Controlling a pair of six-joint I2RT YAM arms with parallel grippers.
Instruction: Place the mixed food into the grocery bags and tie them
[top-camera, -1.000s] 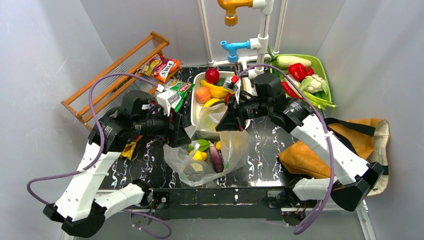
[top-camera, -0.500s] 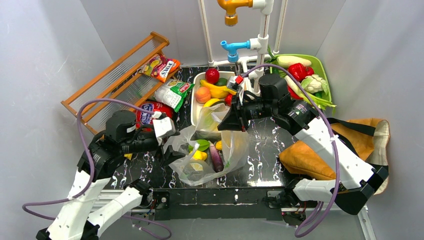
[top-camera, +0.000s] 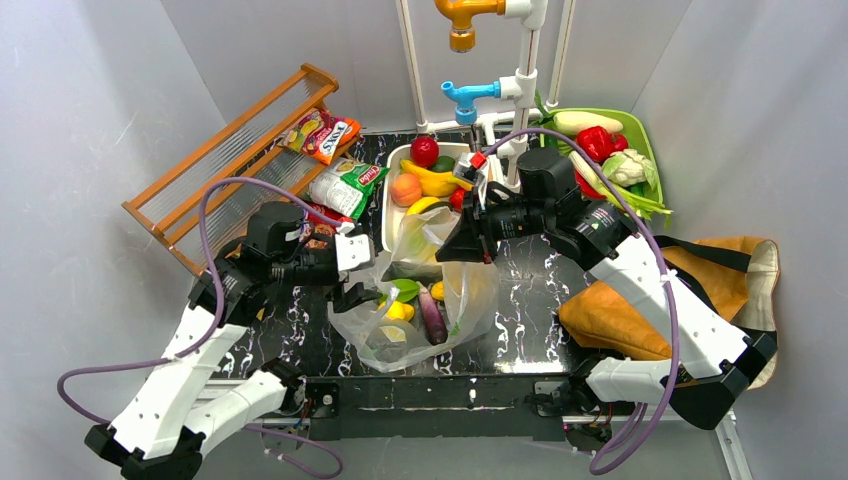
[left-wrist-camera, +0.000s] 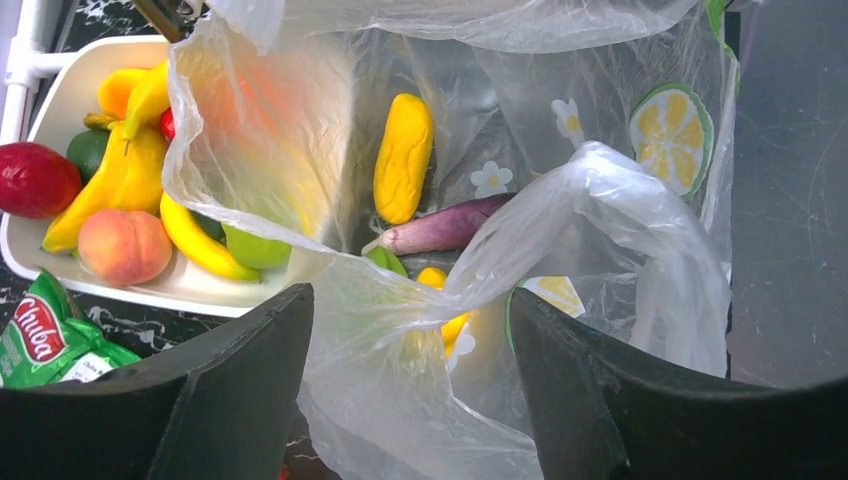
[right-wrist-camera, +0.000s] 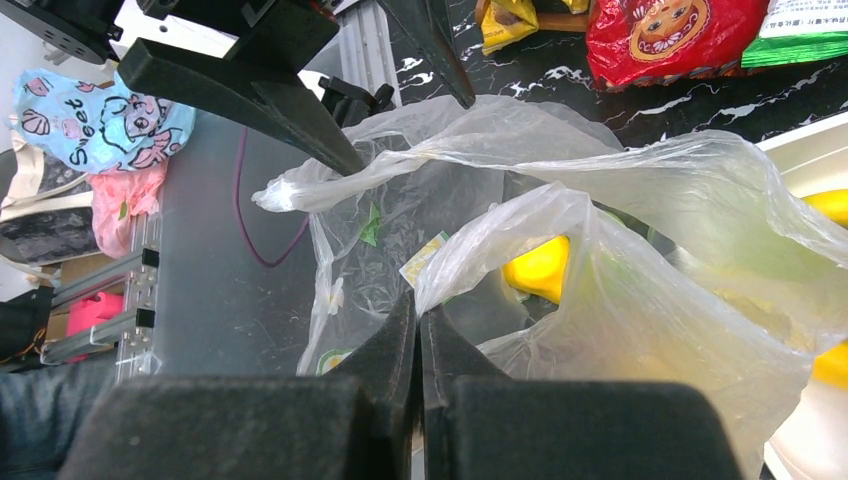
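Note:
The clear grocery bag (top-camera: 425, 320) printed with lemon slices lies open mid-table. It holds a yellow corn (left-wrist-camera: 403, 157), a purple vegetable (top-camera: 432, 315) and a green piece (top-camera: 405, 290). My right gripper (top-camera: 445, 255) is shut on the bag's far handle (right-wrist-camera: 480, 235) and holds it up. My left gripper (left-wrist-camera: 410, 330) stands open at the bag's left side. The bag's twisted left handle (left-wrist-camera: 430, 295) runs between its fingers (left-wrist-camera: 230, 390) without being pinched. The tan tote (top-camera: 620, 320) lies at the right. More mixed food, a red apple (top-camera: 424, 151), a peach (top-camera: 405, 189) and bananas (left-wrist-camera: 125, 180), sits in the white tray (top-camera: 388, 215).
Snack packets (top-camera: 322, 133) rest on and beside a wooden rack (top-camera: 230, 150) at the back left, a green one (top-camera: 348, 187) next to the tray. A green tray (top-camera: 645, 150) of vegetables stands back right. White pipes with taps (top-camera: 470, 95) rise behind the white tray.
The left gripper dropped back toward the near left, then came right again so that the bag's left handle lies between its fingers. The right gripper kept its hold, almost still.

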